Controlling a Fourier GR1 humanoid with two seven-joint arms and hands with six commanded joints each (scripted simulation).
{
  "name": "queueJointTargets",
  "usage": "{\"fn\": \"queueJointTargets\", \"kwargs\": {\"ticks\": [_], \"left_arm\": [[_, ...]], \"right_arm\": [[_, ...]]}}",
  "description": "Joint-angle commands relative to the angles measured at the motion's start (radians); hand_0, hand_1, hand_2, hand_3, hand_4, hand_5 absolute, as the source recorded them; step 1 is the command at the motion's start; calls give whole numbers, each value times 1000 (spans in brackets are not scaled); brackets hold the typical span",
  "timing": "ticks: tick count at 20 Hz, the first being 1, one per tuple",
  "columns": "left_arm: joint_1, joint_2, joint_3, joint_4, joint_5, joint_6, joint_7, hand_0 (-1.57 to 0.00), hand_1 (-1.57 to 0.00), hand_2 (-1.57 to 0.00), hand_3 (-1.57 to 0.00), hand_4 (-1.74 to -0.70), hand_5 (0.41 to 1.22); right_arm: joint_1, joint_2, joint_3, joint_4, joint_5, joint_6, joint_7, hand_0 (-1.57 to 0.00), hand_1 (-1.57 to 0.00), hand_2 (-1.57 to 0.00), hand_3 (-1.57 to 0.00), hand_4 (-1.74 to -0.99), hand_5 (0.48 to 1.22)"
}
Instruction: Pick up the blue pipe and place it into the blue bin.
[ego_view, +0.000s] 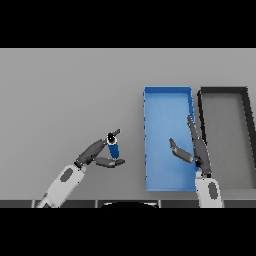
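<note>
A short blue pipe (113, 148) stands nearly upright just left of the blue bin (167, 98), with its dark open end up. My left hand (96, 154) reaches in from the lower left and is still open around the pipe, fingers behind it and thumb curled under its lower end. My right hand (196, 149) hovers over the right half of the blue bin, open, with straight fingers pointing away and the thumb spread to the left. The inside of the blue bin holds nothing.
A dark grey bin (223, 91) stands directly right of the blue bin, their walls almost touching. Grey table (65, 95) spreads to the left and behind.
</note>
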Motion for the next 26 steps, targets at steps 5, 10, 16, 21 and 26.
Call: {"fn": "queueJointTargets", "kwargs": {"ticks": [5, 10, 16, 21, 26], "left_arm": [[-16, -49, 4, 46, 25, -17, -53, 1, 1, 1, 1, -1107, 463], [-21, -124, 40, 78, 107, -22, -75, -359, -547, -689, -742, -1369, 832], [-1, -137, -2, 48, 65, -1, -100, -1253, -1302, -1340, -1330, -1530, 1119], [-3, -166, 10, -6, 35, 30, -134, -1467, -1483, -1495, -1492, -1478, 1188], [-32, -178, 32, -97, 58, 14, -109, -1537, -1542, -1546, -1545, -1467, 1210]], "right_arm": [[16, -3, 2, -3, 12, -5, -21, 1, 1, 1, 1, -1207, 650], [6, -9, -12, 29, 2, 0, -31, 1, 1, 1, 1, -1220, 656], [-5, -3, -8, 18, -9, 6, -6, 1, 1, 1, 1, -1224, 651], [-22, -1, -10, 29, -25, 18, 10, 1, 1, 1, 1, -1219, 628], [-16, -8, -11, 16, -6, 4, 10, 1, 1, 1, 1, -1213, 639]]}}
